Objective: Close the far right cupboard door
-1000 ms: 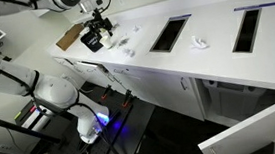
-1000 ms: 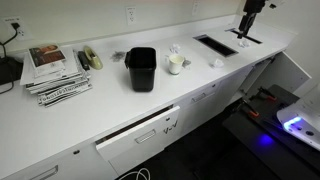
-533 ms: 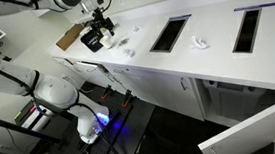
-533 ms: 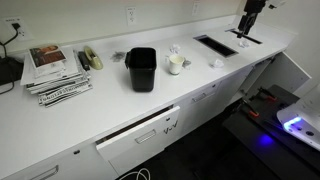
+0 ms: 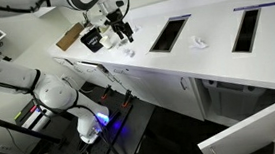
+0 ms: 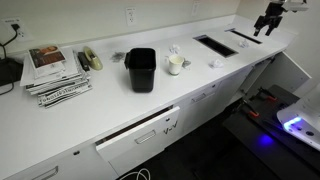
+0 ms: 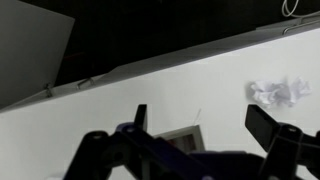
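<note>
Nearest us in an exterior view, the far right cupboard door (image 5: 251, 134) stands wide open, swung out from the cabinet row. Beyond it we see the white counter (image 5: 217, 68) w/ a crumpled paper (image 5: 200, 44). Farthest back, the gripper (image 5: 126, 33) hovers over the counter, fingers apart, nothing btwn them, well apart from the door.

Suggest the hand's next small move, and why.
Probably travel along the countertop toward the far right cupboard door, then lower. The door stands swung open below the counter, while the hand hovers open above the countertop, well away from it.
</note>
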Robot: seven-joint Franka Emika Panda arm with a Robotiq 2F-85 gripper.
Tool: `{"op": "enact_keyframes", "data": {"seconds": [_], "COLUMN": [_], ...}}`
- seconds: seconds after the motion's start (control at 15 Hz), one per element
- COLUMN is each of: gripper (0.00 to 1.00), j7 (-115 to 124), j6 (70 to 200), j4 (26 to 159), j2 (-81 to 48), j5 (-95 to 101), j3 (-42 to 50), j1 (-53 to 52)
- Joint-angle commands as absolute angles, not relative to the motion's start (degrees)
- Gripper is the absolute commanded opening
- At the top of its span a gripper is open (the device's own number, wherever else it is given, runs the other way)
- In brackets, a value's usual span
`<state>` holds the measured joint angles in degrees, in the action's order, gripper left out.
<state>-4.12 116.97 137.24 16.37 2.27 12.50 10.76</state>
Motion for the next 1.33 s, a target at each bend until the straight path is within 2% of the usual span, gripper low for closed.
{"op": "enact_keyframes", "data": {"seconds": [0.0, 0.33, 0.73, 1.27], "gripper": [1.0, 1.0, 1.0, 1.0], "j7": [-2.3, -1.0, 7.7, 9.4], "j6": [121.3, 132.7, 147.3, 148.0], "j4": [136.9, 135.8, 135.7, 135.7], "j2": [13.7, 5.8, -2.7, -3.7], "j5": [4.5, 5.3, 6.2, 6.3], "j3": [17.4, 24.9, 29.9, 30.5], "j1": [16.8, 24.2, 29.5, 29.4]}}
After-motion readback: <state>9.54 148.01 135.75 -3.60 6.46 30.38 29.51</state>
